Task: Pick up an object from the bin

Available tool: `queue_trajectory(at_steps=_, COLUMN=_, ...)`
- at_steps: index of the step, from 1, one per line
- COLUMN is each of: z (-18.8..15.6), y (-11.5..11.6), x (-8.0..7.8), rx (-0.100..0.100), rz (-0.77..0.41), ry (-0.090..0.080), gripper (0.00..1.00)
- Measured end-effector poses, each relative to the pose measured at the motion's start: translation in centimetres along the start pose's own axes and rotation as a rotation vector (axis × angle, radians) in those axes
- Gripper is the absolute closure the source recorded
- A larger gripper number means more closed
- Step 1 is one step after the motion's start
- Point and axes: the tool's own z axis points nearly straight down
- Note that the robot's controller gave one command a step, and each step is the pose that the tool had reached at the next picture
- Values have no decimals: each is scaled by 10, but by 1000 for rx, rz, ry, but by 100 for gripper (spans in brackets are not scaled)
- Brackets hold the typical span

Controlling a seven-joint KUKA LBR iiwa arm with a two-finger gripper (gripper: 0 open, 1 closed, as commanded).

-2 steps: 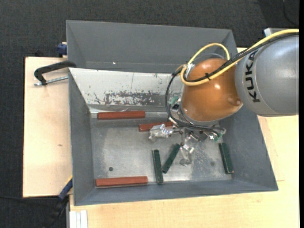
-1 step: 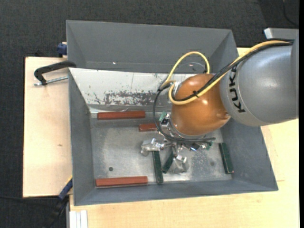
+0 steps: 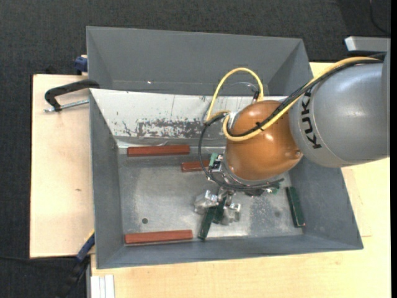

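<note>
In the camera view, the gripper point(image 3: 218, 208) stands low over the floor of the bin point(image 3: 102, 179), near the middle of the front edge and just below the orange wrist cover point(image 3: 260, 144). The claw is released. Its fingers point(image 3: 203, 202) are spread, and the upper end of a dark green bar point(image 3: 205, 227) lies between them. This bar slants down toward the front edge, rests on the floor, and is not yet clamped. To do the step well, in my judgement, set the claw square across the bar's narrow width and lower it until the tips sit beside the bar rather than on it. Then close fully before lifting. A hold near one end may let the bar swing, so a hold nearer its middle is preferable. Count of dark green bars: two, with the second dark green bar point(image 3: 295, 205) near the right wall, well apart. Count of reddish-brown bars: three. These are the back reddish-brown bar point(image 3: 158, 150), the front reddish-brown bar point(image 3: 158, 236) toward the front left corner, and the short reddish-brown bar point(image 3: 192, 166), partly hidden under the arm.
</note>
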Motion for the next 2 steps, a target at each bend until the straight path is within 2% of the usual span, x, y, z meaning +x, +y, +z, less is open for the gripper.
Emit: queue_trajectory(at_steps=2, z=-5, y=2, x=0, rx=-4, rz=0, ry=2, gripper=100)
